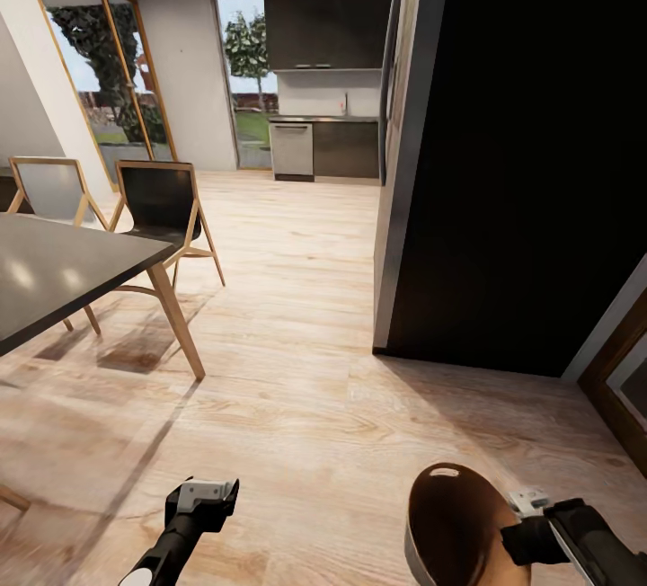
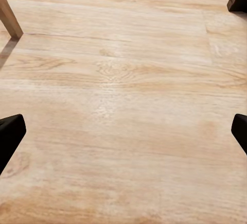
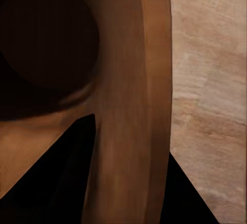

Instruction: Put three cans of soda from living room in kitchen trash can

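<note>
The tash can [image 1: 456,523], grey outside and brown inside with an oval slot near its rim, hangs tilted at the lower right of the head view. My right gripper [image 1: 532,534] is shut on its rim. In the right wrist view the can's brown wall [image 3: 128,80] runs between the black fingers [image 3: 56,188], and its inside is dark. My left gripper [image 1: 205,501] hangs open over the wooden floor, with its fingertips [image 2: 10,131] far apart and nothing between them. The kitchen shows far ahead, with dark cabinets [image 1: 328,24] and a brushed-metal dishwasher [image 1: 291,150]. The cans of soda and the living room are out of view.
A dark-topped table [image 1: 54,271] on wooden legs stands at the left, with two chairs [image 1: 162,199] behind it. A tall black block [image 1: 521,164] fills the right side, its corner near the middle. A strip of wooden floor [image 1: 296,298] runs between them toward the kitchen.
</note>
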Available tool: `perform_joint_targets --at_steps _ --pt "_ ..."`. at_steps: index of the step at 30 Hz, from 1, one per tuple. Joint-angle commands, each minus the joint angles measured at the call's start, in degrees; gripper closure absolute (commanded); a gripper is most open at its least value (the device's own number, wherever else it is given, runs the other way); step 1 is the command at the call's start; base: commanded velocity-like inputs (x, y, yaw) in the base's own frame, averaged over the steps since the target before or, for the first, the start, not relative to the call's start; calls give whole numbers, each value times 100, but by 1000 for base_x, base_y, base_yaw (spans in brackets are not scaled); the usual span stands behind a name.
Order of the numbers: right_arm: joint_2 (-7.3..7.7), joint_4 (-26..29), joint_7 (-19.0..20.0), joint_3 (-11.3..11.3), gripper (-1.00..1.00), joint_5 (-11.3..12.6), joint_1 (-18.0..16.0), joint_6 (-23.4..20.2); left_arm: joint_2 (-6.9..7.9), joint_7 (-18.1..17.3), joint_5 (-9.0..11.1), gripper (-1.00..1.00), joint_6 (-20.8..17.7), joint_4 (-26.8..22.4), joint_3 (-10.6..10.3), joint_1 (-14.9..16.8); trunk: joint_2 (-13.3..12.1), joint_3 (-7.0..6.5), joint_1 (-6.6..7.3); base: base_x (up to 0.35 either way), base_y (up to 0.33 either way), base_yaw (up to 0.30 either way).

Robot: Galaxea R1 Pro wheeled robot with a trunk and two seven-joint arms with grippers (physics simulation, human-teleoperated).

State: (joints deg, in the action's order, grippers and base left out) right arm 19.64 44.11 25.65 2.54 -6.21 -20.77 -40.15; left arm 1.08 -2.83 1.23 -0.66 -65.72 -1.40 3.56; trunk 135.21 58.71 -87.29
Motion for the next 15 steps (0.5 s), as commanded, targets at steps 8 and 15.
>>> perform_joint_targets --at_steps 8,15 --pt "-4 21 6 -25 100 181 177 451 -3 2 0 -100 11 6 -1 -2 0 -1 1 0 0 0" --pt "-4 131 10 -23 100 207 187 488 -2 2 0 -100 26 6 -1 -4 0 -1 1 0 0 0"
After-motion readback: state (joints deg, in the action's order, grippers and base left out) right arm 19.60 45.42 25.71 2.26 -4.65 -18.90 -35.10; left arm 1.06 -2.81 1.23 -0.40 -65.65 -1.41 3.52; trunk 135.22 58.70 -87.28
